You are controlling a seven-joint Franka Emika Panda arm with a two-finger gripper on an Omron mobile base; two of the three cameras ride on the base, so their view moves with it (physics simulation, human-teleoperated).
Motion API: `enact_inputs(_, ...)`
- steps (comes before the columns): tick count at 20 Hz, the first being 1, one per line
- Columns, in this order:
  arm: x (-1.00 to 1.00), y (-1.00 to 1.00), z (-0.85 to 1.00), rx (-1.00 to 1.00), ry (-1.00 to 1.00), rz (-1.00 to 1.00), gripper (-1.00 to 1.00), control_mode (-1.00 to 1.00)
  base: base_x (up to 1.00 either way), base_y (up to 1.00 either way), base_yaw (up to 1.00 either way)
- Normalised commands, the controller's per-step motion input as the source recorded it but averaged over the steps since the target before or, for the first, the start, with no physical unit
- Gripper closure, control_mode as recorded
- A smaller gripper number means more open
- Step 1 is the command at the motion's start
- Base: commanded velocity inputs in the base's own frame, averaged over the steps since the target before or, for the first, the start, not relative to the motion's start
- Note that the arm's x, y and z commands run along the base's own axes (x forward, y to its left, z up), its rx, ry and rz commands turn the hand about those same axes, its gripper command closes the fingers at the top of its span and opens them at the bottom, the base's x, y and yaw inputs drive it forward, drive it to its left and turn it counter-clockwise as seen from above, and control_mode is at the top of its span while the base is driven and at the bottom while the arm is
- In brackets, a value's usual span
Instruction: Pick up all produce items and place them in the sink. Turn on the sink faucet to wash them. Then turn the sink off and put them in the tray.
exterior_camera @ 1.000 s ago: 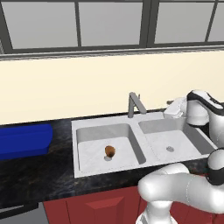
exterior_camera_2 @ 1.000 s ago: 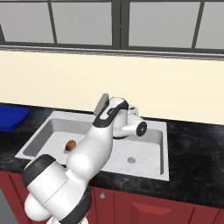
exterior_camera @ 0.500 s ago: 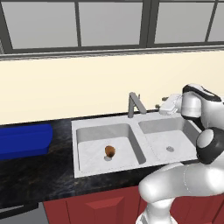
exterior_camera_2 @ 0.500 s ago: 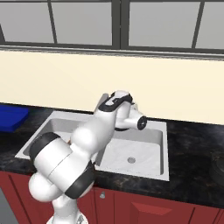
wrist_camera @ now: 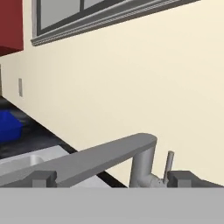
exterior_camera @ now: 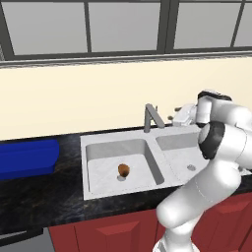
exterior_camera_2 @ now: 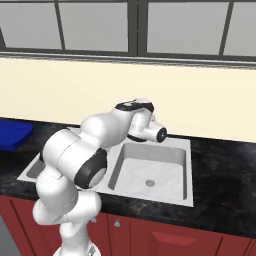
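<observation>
Brown-orange produce item (exterior_camera: 123, 170) sits in the left basin of the sink (exterior_camera: 103, 189), near the drain, so we judge the placing step done and the washing step next. It looks slightly oval; long axis too small to tell.

We have the claw (exterior_camera: 173, 114) up by the sink faucet (exterior_camera: 152, 117), jaws spread wide and holding nothing. From the hand view the faucet (wrist_camera: 109, 159) fills the gap ahead: the straight spout runs across between the two fingertips (wrist_camera: 41, 179), post upright at its right, and a thin lever beside the post. We read this as lining up to work the faucet, not to grab produce.

Spout's long axis angles down from the post and out over the divider between basins in the left base view.

Blue tray (exterior_camera: 27, 158) waits on the black countertop (exterior_camera: 49, 204) left of the sink, well apart from the produce, presumably kept there for the last step.
</observation>
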Motion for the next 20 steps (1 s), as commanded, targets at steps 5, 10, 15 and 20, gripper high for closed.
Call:
enact_inputs(5,0.41,0.03,-0.09,0.00,-0.04,0.07,-1.00,-1.00,0.00,0.00,0.00)
enact_inputs(10,0.41,0.01,-0.11,0.00,-0.05,0.08,-1.00,-1.00,0.00,0.00,0.00)
enact_inputs(15,0.47,0.03,-0.19,0.00,-0.02,0.10,-1.00,-1.00,0.00,0.00,0.00)
enact_inputs(20,0.49,0.02,-0.15,0.00,-0.01,0.10,-1.00,-1.00,0.00,0.00,0.00)
